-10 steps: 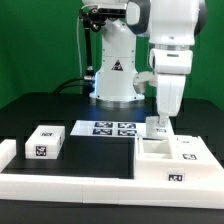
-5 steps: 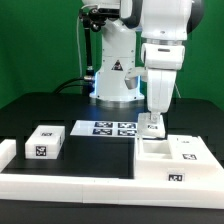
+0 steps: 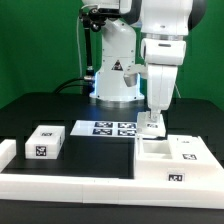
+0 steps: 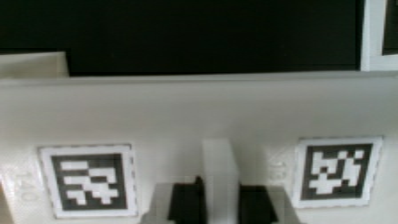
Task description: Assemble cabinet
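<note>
The white cabinet [image 3: 176,156] lies at the exterior view's right, with tags on its top and front. My gripper [image 3: 152,124] points straight down at its far left corner, onto a small flat-lying tagged part. In the wrist view the held part's white face [image 4: 214,110] fills most of the picture and carries two black-and-white tags [image 4: 86,180]. A narrow white ridge [image 4: 217,165] runs between the tags. My two dark fingers [image 4: 183,203] stand close on either side of that ridge, and it fills the gap between them. My gripper [image 4: 219,203] looks shut on it.
A loose white tagged block [image 3: 45,142] sits at the exterior view's left. The marker board [image 3: 108,128] lies flat behind the middle. A long low white rail [image 3: 90,186] runs along the front. The arm's base [image 3: 115,80] stands at the back.
Over the last second the arm and gripper shifted a little toward the exterior view's left, and the tagged part under the gripper went with them. They have hardly moved in the last half second.
</note>
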Robot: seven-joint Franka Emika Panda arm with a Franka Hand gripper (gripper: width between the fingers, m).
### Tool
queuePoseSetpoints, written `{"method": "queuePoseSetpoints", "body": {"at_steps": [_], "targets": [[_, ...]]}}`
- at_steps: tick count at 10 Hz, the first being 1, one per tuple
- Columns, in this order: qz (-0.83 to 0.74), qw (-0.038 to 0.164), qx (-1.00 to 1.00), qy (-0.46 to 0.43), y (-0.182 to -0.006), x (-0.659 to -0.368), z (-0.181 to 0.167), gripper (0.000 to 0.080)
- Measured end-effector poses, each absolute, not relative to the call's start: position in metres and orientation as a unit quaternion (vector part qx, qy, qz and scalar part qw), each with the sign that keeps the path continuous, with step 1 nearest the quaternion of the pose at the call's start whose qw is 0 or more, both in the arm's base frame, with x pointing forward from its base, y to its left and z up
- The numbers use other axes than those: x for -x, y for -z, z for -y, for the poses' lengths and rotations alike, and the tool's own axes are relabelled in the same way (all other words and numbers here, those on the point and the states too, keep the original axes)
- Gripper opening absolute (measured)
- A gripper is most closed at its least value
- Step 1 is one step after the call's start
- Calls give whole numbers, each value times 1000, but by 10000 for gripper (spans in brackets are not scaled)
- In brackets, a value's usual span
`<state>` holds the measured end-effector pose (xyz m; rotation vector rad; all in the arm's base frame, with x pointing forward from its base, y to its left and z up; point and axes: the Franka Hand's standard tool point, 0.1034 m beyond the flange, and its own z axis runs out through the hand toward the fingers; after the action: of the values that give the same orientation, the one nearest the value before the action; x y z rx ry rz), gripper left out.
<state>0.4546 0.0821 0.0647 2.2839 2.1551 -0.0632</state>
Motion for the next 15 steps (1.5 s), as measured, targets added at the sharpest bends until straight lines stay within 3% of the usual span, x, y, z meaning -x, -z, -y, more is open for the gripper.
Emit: {"method": "queuePoseSetpoints", "body": {"at_steps": [15], "targets": [[-685,-7,-728,32,-60,-466,-82,62]]}}
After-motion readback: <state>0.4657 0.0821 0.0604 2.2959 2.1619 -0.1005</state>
